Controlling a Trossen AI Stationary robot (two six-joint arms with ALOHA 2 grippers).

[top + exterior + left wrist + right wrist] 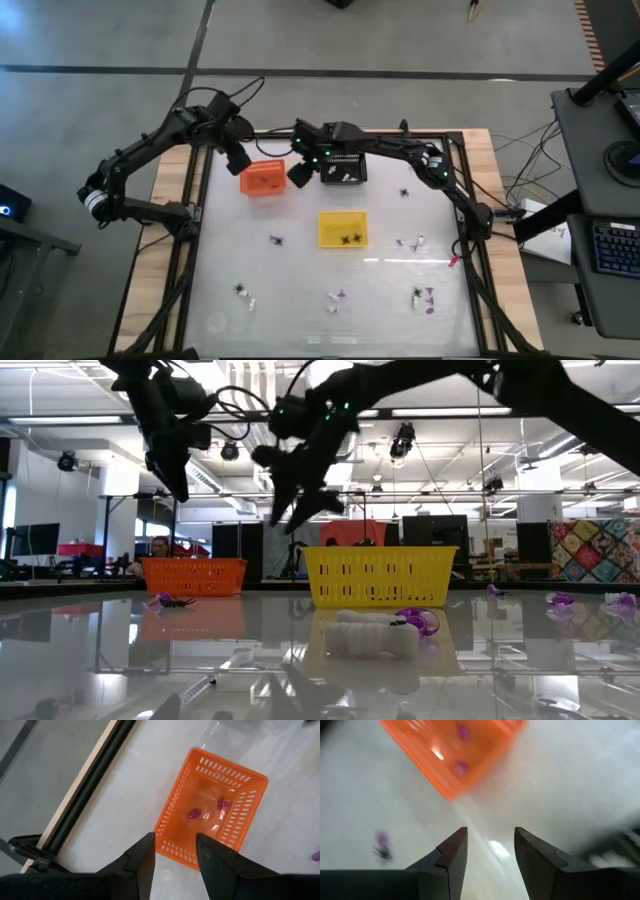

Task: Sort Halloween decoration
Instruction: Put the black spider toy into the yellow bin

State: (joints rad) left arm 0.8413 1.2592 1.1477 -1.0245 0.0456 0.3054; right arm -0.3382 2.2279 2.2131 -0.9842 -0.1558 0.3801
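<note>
The Halloween decoration (340, 296) lies as tiny black, purple and white pieces scattered over the near half of the bench (300, 270), well apart from both pincers. More pieces sit in the baskets: two purple ones in the orange basket (263, 178), black spider shapes in the yellow basket (342, 228), white ones in the black basket (343, 168).

The right pincer (299, 174) hangs above the bench between the orange and black baskets, fingers parted and holding nothing; bare surface lies below it. The yellow basket stands nearer the front, with a clear strip between it and this pincer. The left pincer (238, 160) hovers just beside the orange basket's far outer corner, fingers also spread and empty, close to the black frame rail (200, 190) that runs along the bench edge.

The bench top is pale and glossy, mirroring the baskets in the low view. Beyond it is a large hall with ceiling lights, screens and a quilt (595, 552).
</note>
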